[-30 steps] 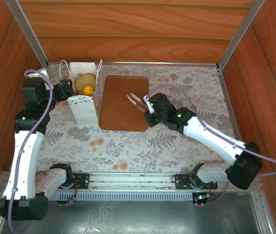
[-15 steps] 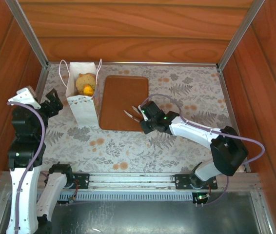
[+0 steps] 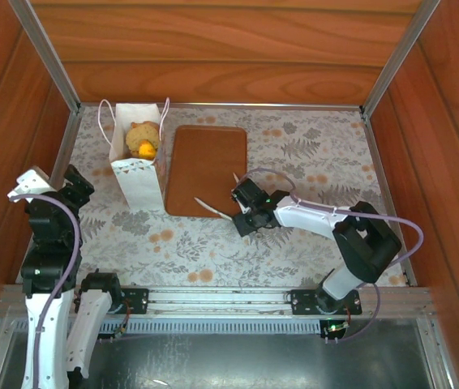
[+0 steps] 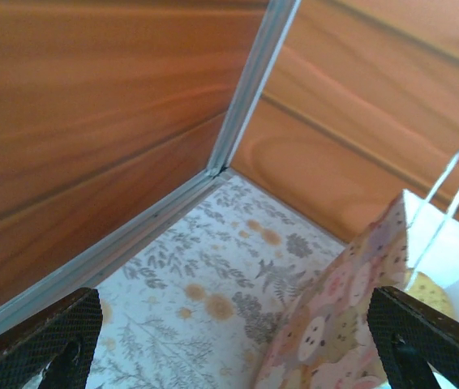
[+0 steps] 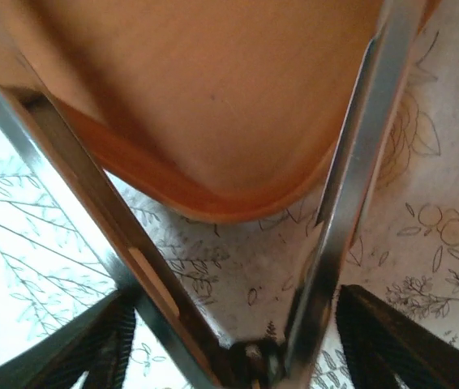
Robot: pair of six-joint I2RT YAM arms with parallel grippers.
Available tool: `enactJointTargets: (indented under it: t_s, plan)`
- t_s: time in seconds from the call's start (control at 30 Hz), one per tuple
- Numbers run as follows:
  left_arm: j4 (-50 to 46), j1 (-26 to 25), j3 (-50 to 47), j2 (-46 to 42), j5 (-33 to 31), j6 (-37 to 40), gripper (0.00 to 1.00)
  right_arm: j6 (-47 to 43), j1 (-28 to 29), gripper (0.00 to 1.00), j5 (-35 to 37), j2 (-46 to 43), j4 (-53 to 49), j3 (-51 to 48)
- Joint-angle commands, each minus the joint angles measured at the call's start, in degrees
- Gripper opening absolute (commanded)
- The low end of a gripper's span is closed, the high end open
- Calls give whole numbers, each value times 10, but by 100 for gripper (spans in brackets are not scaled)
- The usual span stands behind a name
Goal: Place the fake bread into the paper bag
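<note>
Tongs between the opening jaws of the right gripper [image 3: 215,188] are spreading wide over the near corner of the brown tray [image 3: 207,146], as that arm is folding back toward its base. Meanwhile the left gripper [image 3: 78,181] — jaws wide, empty — is drawing away from the paper bag [image 3: 138,177]. With the fake bread [image 3: 143,140] sitting inside the bag and the tray clear of bread, the task is looking nearly finished — the left arm appears to be retreating.

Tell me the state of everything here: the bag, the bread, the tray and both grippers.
Bag: upright, mouth open.
Bread: inside the bag.
Tray: flat on the table, the tongs over its near edge.
Left gripper: fingers open, holding nothing.
Right gripper: fingers open at the tray's near edge, letting go of the tongs.
</note>
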Motion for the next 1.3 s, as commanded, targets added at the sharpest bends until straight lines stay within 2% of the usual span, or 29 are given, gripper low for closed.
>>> enactJointTargets:
  t_s: [0.0, 0.13, 0.23, 0.43, 0.63, 0.7, 0.77, 0.87, 0.97, 1.17, 1.27]
  plan:
    - [18, 3, -15, 5, -59, -20, 90, 17, -7, 76, 2, -18, -39, 26]
    - [59, 2, -31, 36, -75, -22, 90, 18, -26, 84, 5, -73, -72, 56]
    - [79, 6, -41, 72, -76, -17, 91, 14, -64, 89, 5, -125, -84, 73]
    - [146, 19, -96, 123, -65, -13, 91, -11, -187, 100, 16, -205, -69, 72]
    - [201, 60, -158, 171, -37, -16, 92, 9, -347, 100, -5, -223, 0, 23]
    - [237, 82, -176, 197, 0, -9, 93, 11, -378, 100, 9, -220, 32, -2]
    - [277, 105, -188, 234, 53, -6, 94, -3, -411, 100, 19, -215, 76, -34]
    - [282, 132, -159, 312, 135, 11, 94, -34, -450, 100, 33, -197, 158, -76]
    - [323, 130, -148, 372, 146, 38, 95, -46, -467, 100, 35, -177, 285, -133]
    - [441, 123, -178, 412, 177, 92, 96, -80, -467, 100, -15, -119, 566, -229]
    - [500, 111, -203, 429, 190, 109, 96, -111, -465, 100, -31, -92, 593, -220]
